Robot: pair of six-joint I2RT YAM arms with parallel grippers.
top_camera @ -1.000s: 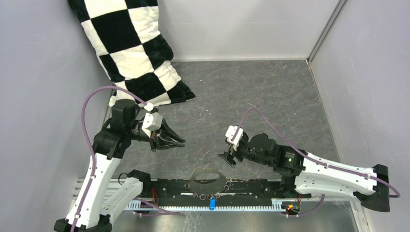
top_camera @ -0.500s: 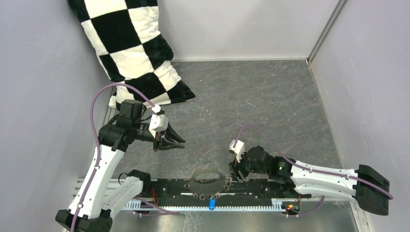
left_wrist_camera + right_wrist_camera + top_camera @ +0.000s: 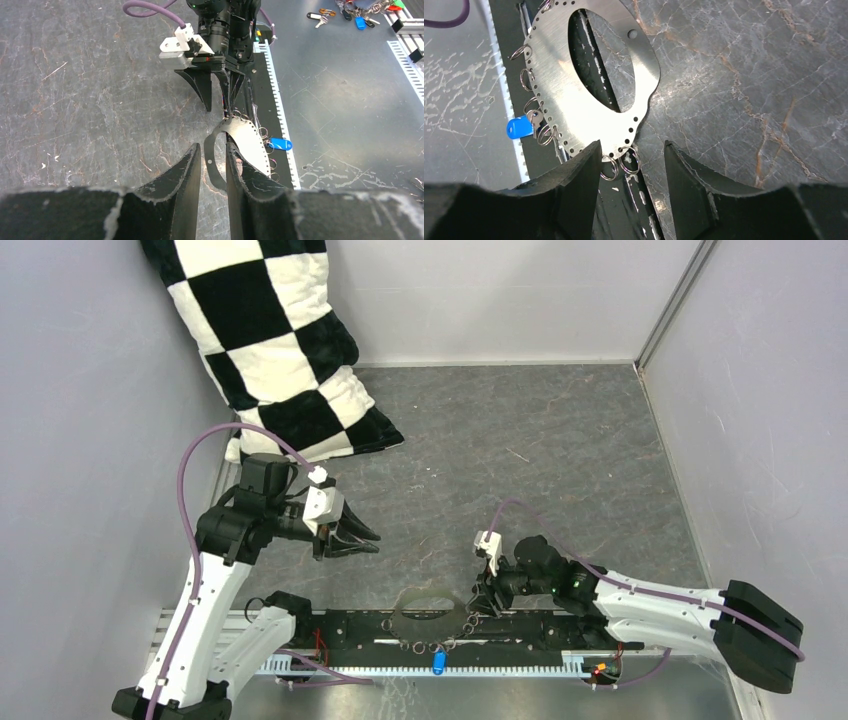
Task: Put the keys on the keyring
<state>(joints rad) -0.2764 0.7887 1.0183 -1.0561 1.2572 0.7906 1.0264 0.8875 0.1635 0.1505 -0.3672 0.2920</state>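
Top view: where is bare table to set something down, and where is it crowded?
Bare: the broad table stretch between the pillow, the back wall and the right wall; also a smaller patch between the left gripper and right gripper. Crowded: the near edge, where keyring, blue key and rail cluster.

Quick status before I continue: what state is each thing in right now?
keyring: lying flat, partly over the black rail, ungripped.
blue key: appears hooked on one of the edge rings.
left gripper: slightly open, empty, held in the air.
right gripper: open, low, straddling two edge rings.
pillow: leaning in the back-left corner.
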